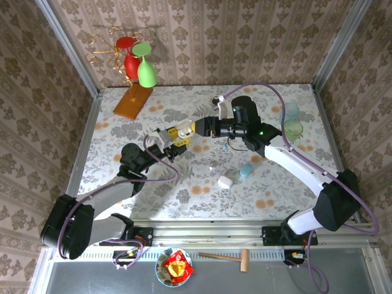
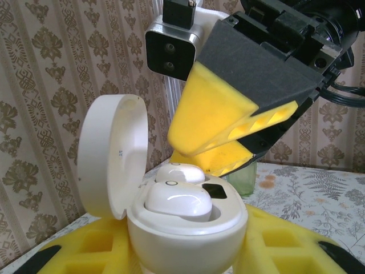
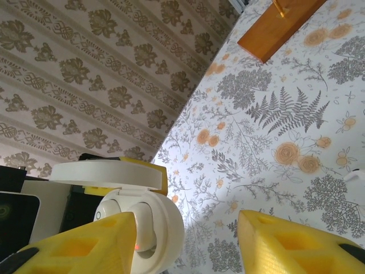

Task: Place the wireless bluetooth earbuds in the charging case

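**Right gripper hovering, fingers spread, over the charging case**
One yellow finger is hanging just above the rear of two earbuds lying in the open case, which the left gripper is clamping; a light, straight press is likely going to seat it best without tipping the case.

Robot lab booth, wallpapered walls
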Robot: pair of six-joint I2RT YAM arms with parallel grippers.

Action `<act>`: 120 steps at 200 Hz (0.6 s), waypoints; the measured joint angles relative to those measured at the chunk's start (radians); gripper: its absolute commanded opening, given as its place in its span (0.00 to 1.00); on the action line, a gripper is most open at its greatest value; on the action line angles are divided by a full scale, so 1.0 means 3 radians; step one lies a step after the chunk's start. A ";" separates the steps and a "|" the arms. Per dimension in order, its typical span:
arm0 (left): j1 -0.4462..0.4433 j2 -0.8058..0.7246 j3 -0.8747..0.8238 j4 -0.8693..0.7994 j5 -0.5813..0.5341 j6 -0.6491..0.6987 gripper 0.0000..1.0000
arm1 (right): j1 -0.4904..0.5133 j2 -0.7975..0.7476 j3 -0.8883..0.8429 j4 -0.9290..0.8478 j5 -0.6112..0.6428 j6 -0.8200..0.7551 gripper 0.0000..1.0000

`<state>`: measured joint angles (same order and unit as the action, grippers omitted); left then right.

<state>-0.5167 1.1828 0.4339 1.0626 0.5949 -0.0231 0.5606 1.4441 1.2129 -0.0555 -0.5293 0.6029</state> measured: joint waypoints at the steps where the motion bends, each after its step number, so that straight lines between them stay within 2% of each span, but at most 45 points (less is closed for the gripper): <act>1: 0.0000 0.0000 0.0000 0.0001 0.0000 0.0000 0.22 | 0.0000 -0.0004 0.0000 0.0000 0.0003 -0.0003 0.51; 53: 0.0000 0.0000 0.0000 0.0003 0.0000 0.0000 0.22 | 0.0008 -0.0051 0.0000 0.0005 0.0005 -0.0017 0.57; 95: 0.0017 0.0000 0.0000 -0.0008 0.0046 0.0057 0.21 | 0.0024 -0.0062 -0.0013 0.0212 -0.0090 0.0004 0.76; 120: 0.0086 0.0000 0.0000 -0.0055 0.0111 0.0168 0.21 | 0.0024 -0.0118 0.0018 0.0243 -0.0089 0.0009 0.79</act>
<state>-0.4908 1.1828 0.4339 1.0462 0.6281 0.0273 0.5678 1.4086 1.2182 0.0174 -0.5560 0.6056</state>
